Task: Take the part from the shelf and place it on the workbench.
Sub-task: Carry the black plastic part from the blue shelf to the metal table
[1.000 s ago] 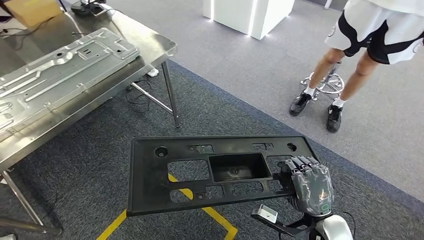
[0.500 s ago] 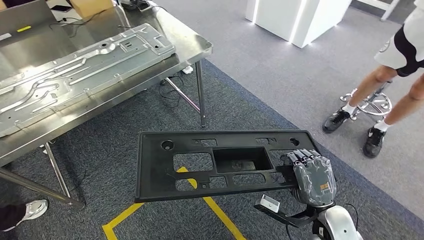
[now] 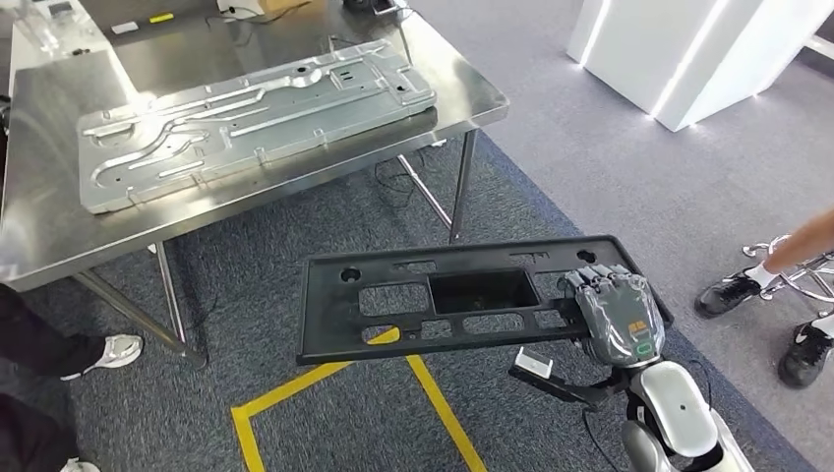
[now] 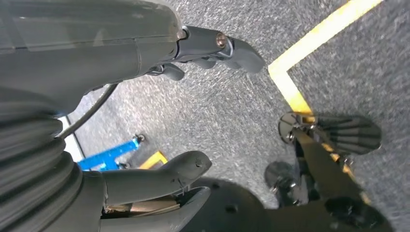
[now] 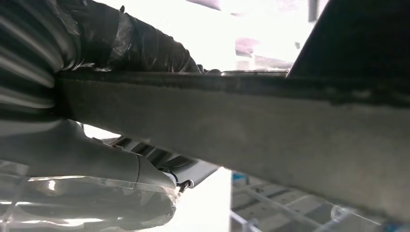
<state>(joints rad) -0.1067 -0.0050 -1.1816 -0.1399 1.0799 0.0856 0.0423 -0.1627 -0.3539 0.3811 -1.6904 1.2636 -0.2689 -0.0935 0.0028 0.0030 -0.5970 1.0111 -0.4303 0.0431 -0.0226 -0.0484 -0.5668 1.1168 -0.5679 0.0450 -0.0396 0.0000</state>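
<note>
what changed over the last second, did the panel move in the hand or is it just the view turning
Mostly the view turned: the whole scene slid right, so the workbench and the metal sheet on it now sit nearer the middle, and the person's legs are at the right edge. The right hand holds the black panel by the same end, level as before. The left hand hangs with nothing in it.

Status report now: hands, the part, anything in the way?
Right hand grips black part, held flat above floor. Left hand open, holding nothing. Workbench ahead-left already carries a metal panel.
</note>
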